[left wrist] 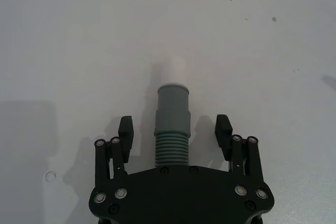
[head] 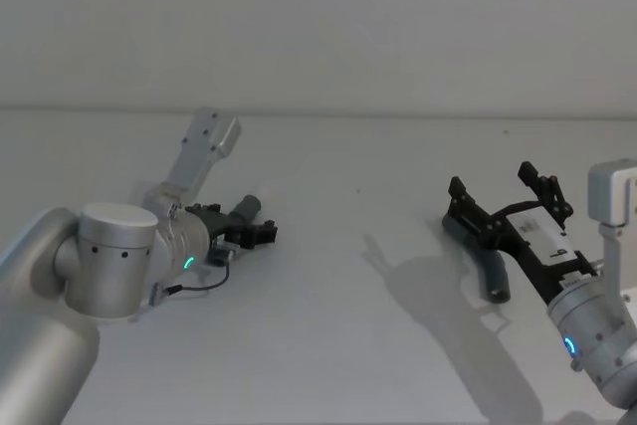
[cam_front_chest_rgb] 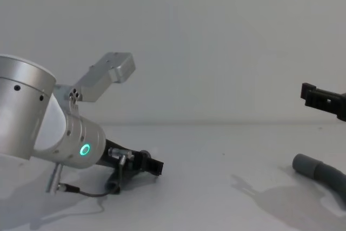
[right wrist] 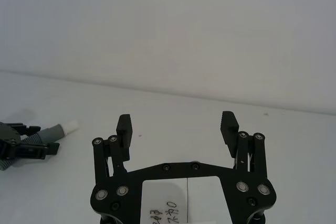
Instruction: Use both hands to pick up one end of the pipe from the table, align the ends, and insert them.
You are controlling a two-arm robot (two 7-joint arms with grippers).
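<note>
Left wrist view shows your left claw [left wrist: 174,127] spread wide, straddling the ribbed pipe [left wrist: 172,148] on the table [left wrist: 63,51], with the pads clear of it on either side. Closing off-centre may roll the pipe or crush its ribs, tilting the white tip [left wrist: 173,69]. Your right claw [right wrist: 177,124], also spread and empty, hangs above the curved pipe [head: 495,274], which is partly hidden beneath it.
</note>
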